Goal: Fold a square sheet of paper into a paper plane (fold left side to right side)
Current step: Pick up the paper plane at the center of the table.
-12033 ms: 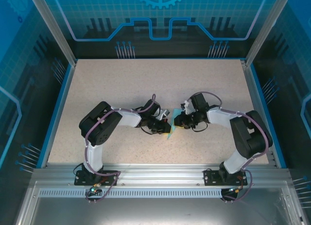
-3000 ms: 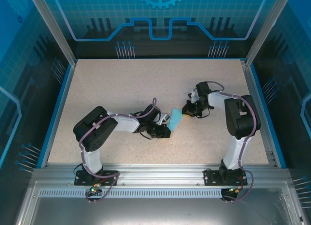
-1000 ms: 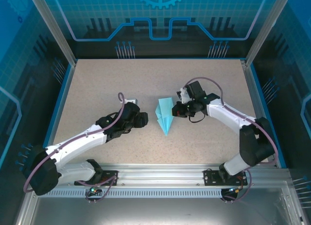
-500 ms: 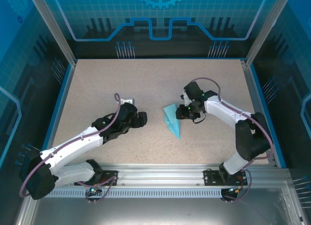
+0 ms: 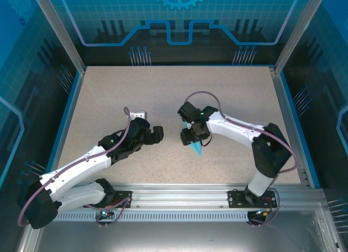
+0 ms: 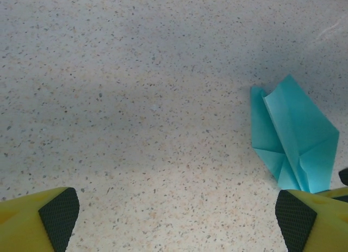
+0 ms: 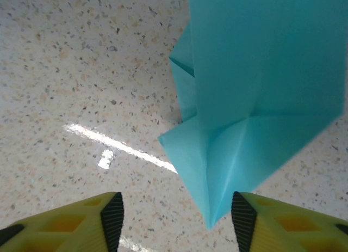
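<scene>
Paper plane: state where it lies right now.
The paper plane lies near the table centre, top view, partly under the right gripper, left gripper apart on its left.

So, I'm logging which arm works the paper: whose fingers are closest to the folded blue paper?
The right arm's fingers, open directly above the paper plane. The left arm's fingers, also open, sit apart over bare tabletop to its left.

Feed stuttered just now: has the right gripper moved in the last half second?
Yes. Seen from above, the right gripper has shifted left, away from the table's right edge, and slightly nearer the front rail.
</scene>
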Controlling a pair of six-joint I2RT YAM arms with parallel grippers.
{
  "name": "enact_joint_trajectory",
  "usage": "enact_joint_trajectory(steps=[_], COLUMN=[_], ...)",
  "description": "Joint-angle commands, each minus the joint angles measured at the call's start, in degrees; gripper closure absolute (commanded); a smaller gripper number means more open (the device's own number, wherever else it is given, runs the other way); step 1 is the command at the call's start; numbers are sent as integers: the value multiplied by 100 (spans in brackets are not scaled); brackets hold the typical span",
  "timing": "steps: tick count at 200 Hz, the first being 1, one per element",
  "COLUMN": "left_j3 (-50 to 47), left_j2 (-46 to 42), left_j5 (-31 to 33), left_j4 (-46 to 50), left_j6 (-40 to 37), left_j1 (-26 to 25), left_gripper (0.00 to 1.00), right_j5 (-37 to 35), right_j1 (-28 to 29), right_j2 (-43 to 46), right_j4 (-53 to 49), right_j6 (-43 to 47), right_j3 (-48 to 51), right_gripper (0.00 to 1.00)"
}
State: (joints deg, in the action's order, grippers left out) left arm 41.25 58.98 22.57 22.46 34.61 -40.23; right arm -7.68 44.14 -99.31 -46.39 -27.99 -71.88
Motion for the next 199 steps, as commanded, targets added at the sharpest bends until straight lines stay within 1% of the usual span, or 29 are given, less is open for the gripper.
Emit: enact_joint_trajectory(steps=[1, 24, 77, 101, 125, 155, 172, 199], left_j3=[-143, -232, -321, -325, -326, -322, -325, -309], left_j2=[-205, -319, -405, -405, -396, -387, -371, -352], left_j5=[203, 263, 311, 318, 327, 326, 319, 310], left_j4=[137, 152, 190, 198, 189, 194, 191, 185], left_j6=[112, 133, 153, 151, 156, 164, 161, 164], left_j1=[39, 41, 42, 38, 46, 41, 46, 46], left_gripper=[2, 2, 1, 2, 1, 2, 2, 2], right_j5=[-684, -1000, -1296, -1417, -1459, -1513, -1471, -1358], right_j1=[227, 355, 446, 437, 413, 373, 303, 155], right_j2=[-504, -870, -1404, -1456, -1418, -1234, -1131, -1131], right_j4=[-513, -676, -856, -872, -881, -879, -792, -694], right_j6=[12, 89, 163, 169, 179, 188, 183, 194], right_j3=[-320, -607, -888, -916, -927, -869, -757, -634], right_gripper=[36, 32, 32, 38, 49, 58, 64, 68])
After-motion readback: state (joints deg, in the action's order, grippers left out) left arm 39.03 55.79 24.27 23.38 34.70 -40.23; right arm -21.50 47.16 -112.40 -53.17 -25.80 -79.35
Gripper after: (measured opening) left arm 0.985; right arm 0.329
